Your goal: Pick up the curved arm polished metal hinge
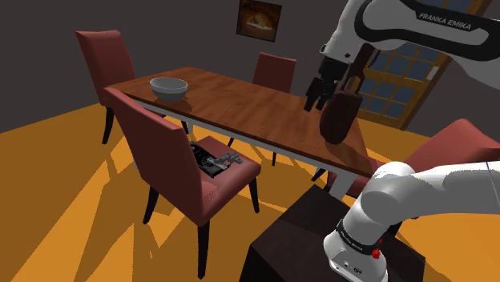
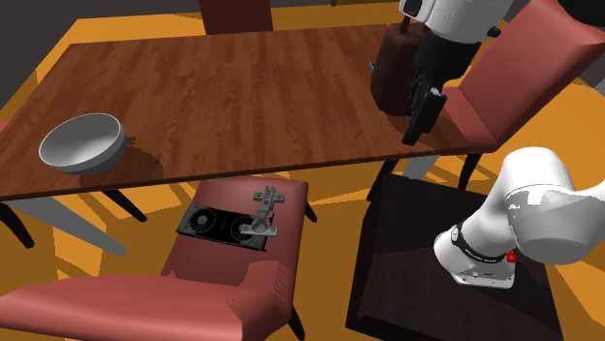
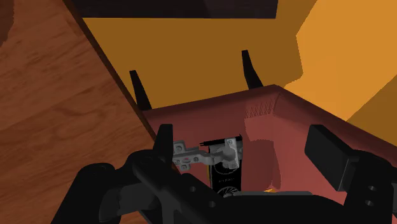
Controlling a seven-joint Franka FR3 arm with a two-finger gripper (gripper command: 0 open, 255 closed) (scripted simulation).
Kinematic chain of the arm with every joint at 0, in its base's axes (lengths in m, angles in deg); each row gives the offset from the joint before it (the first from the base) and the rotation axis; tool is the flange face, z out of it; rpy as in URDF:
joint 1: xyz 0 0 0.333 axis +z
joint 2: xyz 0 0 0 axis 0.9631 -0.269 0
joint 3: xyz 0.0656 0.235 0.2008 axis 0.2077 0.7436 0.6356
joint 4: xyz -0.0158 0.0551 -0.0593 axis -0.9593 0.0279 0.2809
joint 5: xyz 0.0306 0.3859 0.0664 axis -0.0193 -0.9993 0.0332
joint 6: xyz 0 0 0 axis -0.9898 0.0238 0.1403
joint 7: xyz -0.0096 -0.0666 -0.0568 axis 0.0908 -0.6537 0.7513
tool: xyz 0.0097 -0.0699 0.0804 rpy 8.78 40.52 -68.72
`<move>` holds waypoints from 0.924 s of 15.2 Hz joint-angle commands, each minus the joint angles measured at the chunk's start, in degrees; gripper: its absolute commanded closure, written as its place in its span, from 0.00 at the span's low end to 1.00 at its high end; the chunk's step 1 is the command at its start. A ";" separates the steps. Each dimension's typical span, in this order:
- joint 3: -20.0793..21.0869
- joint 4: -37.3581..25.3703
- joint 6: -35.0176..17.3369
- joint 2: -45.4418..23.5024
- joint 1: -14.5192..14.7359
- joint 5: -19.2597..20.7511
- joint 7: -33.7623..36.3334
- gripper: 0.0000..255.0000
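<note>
We see the gripper (image 1: 315,98) hanging above the desk (image 1: 240,96), fingers pointing down, at the end nearest the arm's stand (image 1: 300,240). In the wrist view its two black fingers (image 3: 327,151) stand wide apart, and nothing is clasped between them.

The hinge (image 2: 264,215) we are after is not on the desk. It lies on the seat of the red upholstered chair (image 2: 228,260) that is drawn up to the desk's long side. It is a grey metal piece with a cross-shaped plate at one end. It rests partly on a flat black item (image 2: 218,225) with two round fan-like circles, and its other end reaches onto the bare cushion.

In the shoulder view the hinge (image 1: 223,160) sits low and to the left of the gripper, well apart from it, with the desk's edge between them. The wrist view looks past the desk's edge (image 3: 51,114) down onto the chair seat (image 3: 280,127). There the hinge (image 3: 203,154) appears in the open space between the fingers, far below them, lying across the black item (image 3: 228,168).

A grey bowl (image 2: 83,142) stands at the far end of the desk from the gripper (image 2: 422,116). A dark reddish-brown object (image 2: 391,70) sits just beside the gripper; we cannot tell what it is.
</note>
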 commanded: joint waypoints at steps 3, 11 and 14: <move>0.88 1.78 -3.70 -2.10 0.29 -0.60 0.60 0.00; 4.19 5.82 -18.51 -13.54 1.65 -2.83 2.77 0.00; 5.33 6.02 -23.88 -18.96 2.16 -3.53 3.53 0.00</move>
